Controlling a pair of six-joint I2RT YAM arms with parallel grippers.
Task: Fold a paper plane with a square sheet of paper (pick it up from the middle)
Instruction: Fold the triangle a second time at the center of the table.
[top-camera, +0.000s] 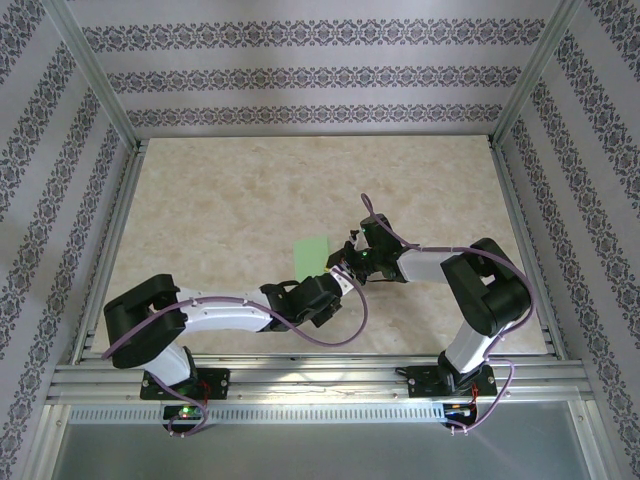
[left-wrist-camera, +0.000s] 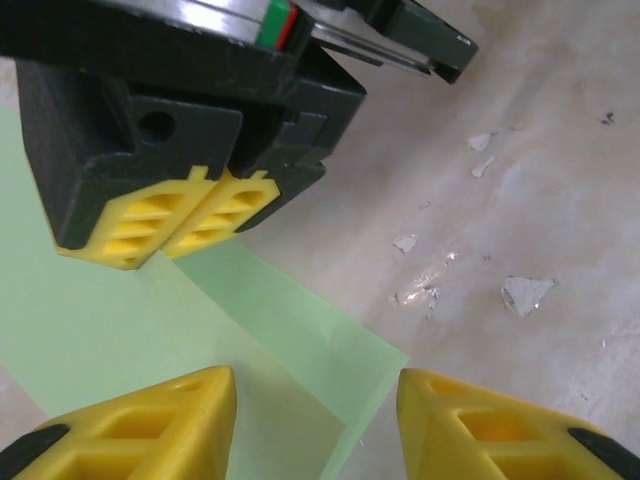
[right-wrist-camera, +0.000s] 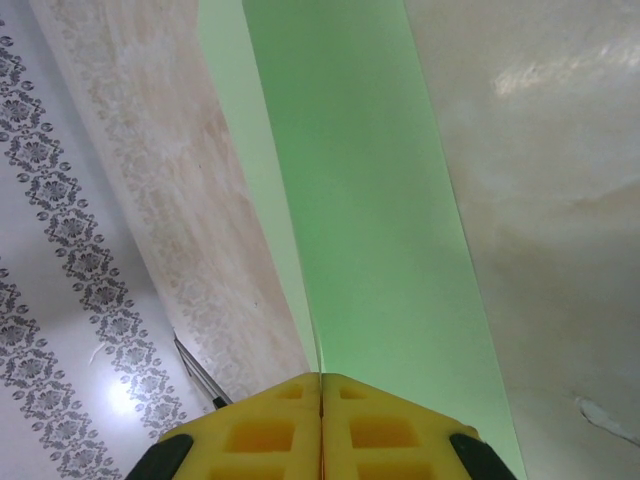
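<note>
Right gripper (right-wrist-camera: 322, 388): jaws pressed flat together - pinching one edge of the square sheet of paper (top-camera: 312, 255), whose green surface runs away from the pads.
Left gripper (left-wrist-camera: 315, 390): jaws partly apart with nothing between them, poised just over the sheet's corner and facing the right pads; whether it touches the sheet I cannot tell.
Sheet: pale green, unmarked, on the table (top-camera: 230, 210); in the left wrist view one layer overlaps another along a straight slanted edge.
Arms: the left reaches the sheet from its near side, the right from its right side.
White flecks (left-wrist-camera: 525, 292): on the bare tabletop - near the sheet's corner, apart from it.
Patterned wall (top-camera: 300, 75): well beyond the sheet.
</note>
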